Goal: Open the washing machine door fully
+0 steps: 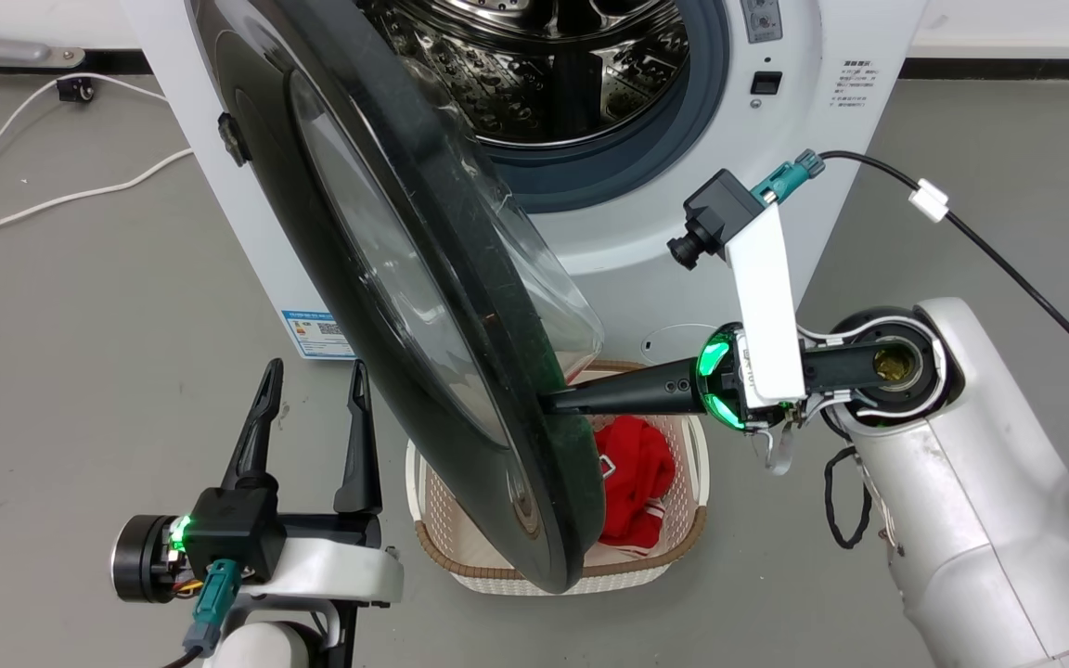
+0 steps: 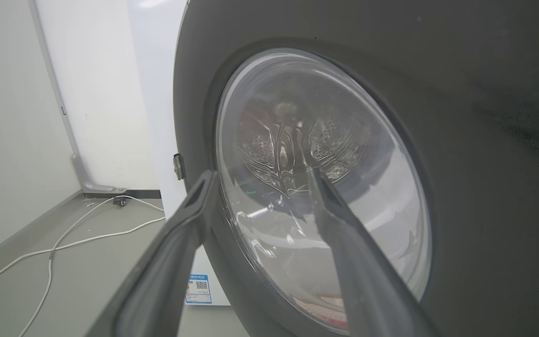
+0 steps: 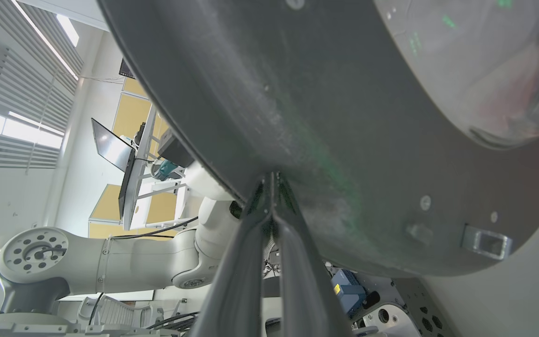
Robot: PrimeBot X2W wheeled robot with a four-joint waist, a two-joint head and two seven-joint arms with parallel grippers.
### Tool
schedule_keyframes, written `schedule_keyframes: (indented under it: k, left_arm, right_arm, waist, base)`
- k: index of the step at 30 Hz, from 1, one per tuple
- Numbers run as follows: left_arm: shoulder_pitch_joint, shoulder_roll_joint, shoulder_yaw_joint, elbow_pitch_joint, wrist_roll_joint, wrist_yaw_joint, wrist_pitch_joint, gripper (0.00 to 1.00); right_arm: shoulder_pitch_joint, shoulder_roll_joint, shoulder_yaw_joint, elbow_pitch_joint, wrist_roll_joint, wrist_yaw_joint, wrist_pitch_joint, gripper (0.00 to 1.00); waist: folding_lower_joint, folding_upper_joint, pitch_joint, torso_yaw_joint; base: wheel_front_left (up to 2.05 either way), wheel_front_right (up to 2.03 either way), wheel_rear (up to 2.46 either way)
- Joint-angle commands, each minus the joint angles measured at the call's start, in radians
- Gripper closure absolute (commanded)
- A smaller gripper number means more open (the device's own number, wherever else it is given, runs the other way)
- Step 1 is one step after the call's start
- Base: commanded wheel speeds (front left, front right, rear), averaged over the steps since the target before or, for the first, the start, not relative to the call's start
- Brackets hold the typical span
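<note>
I see the door half open, angled out from the washer over the basket. My right gripper, jaws together, touches its inner rim; my left gripper, jaws apart, sits beside it.

Apparently a robotics lab or test room rather than a home. A white washing machine stands alone on a bare grey floor with loose white cables trailing across it. Beyond are a monitor on a stand, yellow wall panels and a slatted ceiling.
</note>
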Motion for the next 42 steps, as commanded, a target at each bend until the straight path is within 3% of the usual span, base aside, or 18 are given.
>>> schedule_keyframes:
  k: [1,6,8,10,15,24,26,27,28,36,42]
  left_arm:
    - [0.014,-0.001,0.002,-0.001,-0.001,0.001,-0.003,0.0]
    - [0.021,-0.001,0.007,-0.002,0.001,0.003,-0.003,0.0]
    - [0.02,-0.001,0.011,-0.002,0.003,0.004,-0.003,0.0]
    - [0.023,-0.001,0.02,-0.004,0.005,0.006,-0.003,0.0]
    - [0.032,-0.001,0.04,-0.006,0.007,0.006,-0.003,0.0]
    - [0.053,0.0,0.088,-0.01,0.017,-0.007,-0.003,0.0]
    - [0.058,0.0,0.095,-0.009,0.018,-0.011,-0.003,0.0]
    - [0.058,0.0,0.098,-0.008,0.021,-0.013,-0.003,0.0]
    - [0.06,0.0,0.101,-0.008,0.022,-0.014,-0.003,0.0]
    - [0.07,0.0,0.114,-0.003,0.013,-0.023,-0.003,0.0]
    - [0.081,0.0,0.114,-0.005,0.011,-0.022,-0.003,0.0]
  right_arm:
    - [0.018,0.005,0.006,-0.012,0.012,0.0,-0.017,1.0]
    - [0.04,0.004,-0.025,-0.042,0.0,0.0,-0.12,1.0]
    - [0.055,0.004,-0.063,-0.06,-0.019,0.0,-0.214,1.0]
    - [0.079,0.004,-0.139,-0.078,-0.049,0.0,-0.379,1.0]
    - [0.154,0.001,-0.268,-0.101,-0.122,0.0,-0.612,1.0]
    - [0.427,-0.001,-0.422,-0.192,-0.193,0.0,-0.824,1.0]
    - [0.487,0.001,-0.435,-0.217,-0.221,0.0,-0.874,0.53]
    - [0.515,0.002,-0.439,-0.226,-0.231,0.0,-0.901,0.08]
    - [0.544,0.003,-0.439,-0.235,-0.236,0.0,-0.926,0.0]
    - [0.673,0.003,-0.396,-0.276,-0.477,0.0,-1.224,0.0]
    - [0.686,-0.007,-0.406,-0.335,-0.859,0.0,-1.411,0.0]
  waist:
    - [0.0001,-0.0001,0.001,-0.002]
    - [0.0001,-0.0001,-0.001,-0.008]
    - [0.0001,-0.0001,-0.002,-0.013]
    - [0.0001,-0.0001,-0.003,-0.022]
    - [0.0001,-0.0001,-0.007,-0.043]
    - [0.0001,-0.0001,-0.025,-0.076]
    - [0.0001,-0.0001,-0.028,-0.08]
    - [0.0001,-0.0001,-0.029,-0.082]
    - [0.0001,-0.0001,-0.032,-0.084]
    - [0.0001,-0.0001,-0.053,-0.085]
    - [0.0001,-0.0001,-0.062,-0.082]
  base:
    - [0.0,0.0,0.0]
    - [0.0,0.0,0.0]
    - [0.0,0.0,0.0]
    - [0.0,0.0,0.0]
    - [0.0,0.0,0.0]
    - [0.0,0.0,0.0]
    - [0.0,0.0,0.0]
    - [0.0,0.0,0.0]
    - [0.0,0.0,0.0]
    - [0.0,0.0,0.0]
    - [0.0,0.0,0.0]
